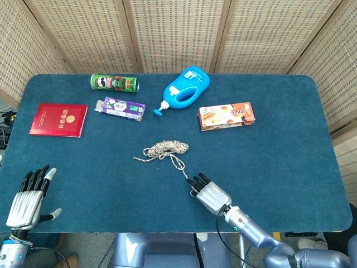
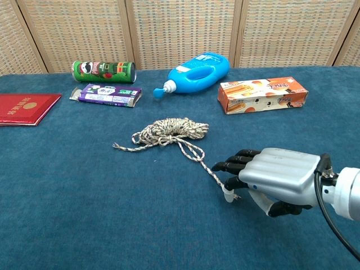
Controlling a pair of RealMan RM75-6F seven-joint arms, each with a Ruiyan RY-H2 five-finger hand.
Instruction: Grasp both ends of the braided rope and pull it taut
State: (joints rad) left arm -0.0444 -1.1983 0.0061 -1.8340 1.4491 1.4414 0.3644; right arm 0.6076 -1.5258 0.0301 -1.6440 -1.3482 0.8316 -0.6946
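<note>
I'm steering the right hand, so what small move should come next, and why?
Probably close the right hand's fingers on the near end of the speckled braided rope: they sit right at that loose end, apparently not gripping it, while the left hand waits open, far away.

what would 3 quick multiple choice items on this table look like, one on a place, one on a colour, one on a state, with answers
1. Where does the green snack can lie?
A. at the table's far left
B. beside the orange box
C. by the right hand

2. What colour is the detergent bottle with the handle?
A. red
B. blue
C. white

3. How is the speckled braided rope lying?
A. pulled straight between both hands
B. bunched in a coil with two loose tails
C. hanging off the table edge

Answers:
1 A: the green snack can lies far left, behind the purple packet.
2 B: the detergent bottle is blue.
3 B: the braided rope is coiled; the right hand is at one tail and the left hand is far away.
</note>
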